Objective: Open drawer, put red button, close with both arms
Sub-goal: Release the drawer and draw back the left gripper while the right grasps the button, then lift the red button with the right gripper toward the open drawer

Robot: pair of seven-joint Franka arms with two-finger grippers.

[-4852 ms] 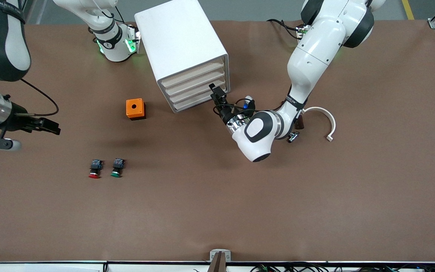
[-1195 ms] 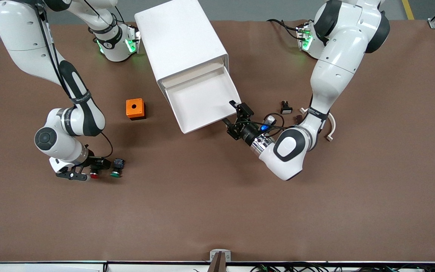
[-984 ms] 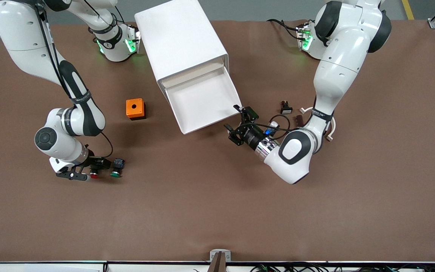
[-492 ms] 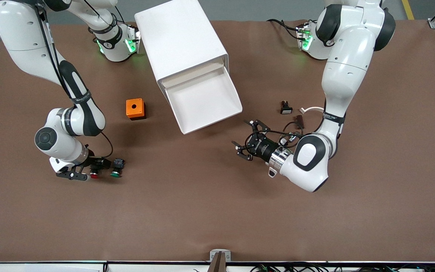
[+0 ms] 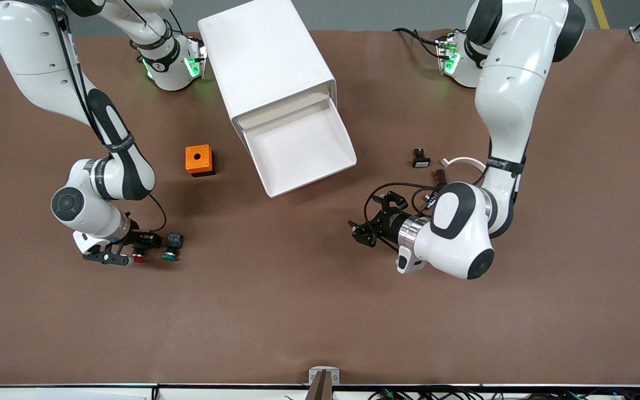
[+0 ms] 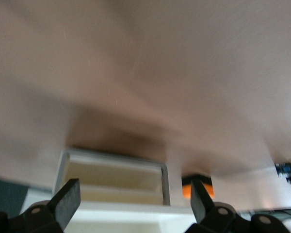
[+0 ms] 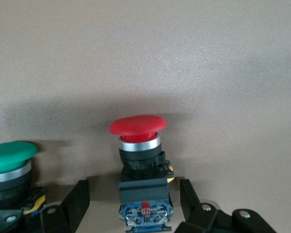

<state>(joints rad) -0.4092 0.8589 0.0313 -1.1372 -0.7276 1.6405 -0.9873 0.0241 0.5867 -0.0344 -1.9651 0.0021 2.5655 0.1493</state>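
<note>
Left end effector (image 5: 369,219) backed off drawer (image 5: 298,149) over brown tabletop (image 5: 298,311).

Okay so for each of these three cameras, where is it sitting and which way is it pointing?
Front view: high, facing both arms across the table; shows the left gripper, right gripper and open drawer.
Left wrist view: on the left arm, looking past its open fingers at the drawer.
Right wrist view: on the right arm, low, open fingers flanking the red button.
Shared: front and right wrist views both show the red button beside the green button.
</note>
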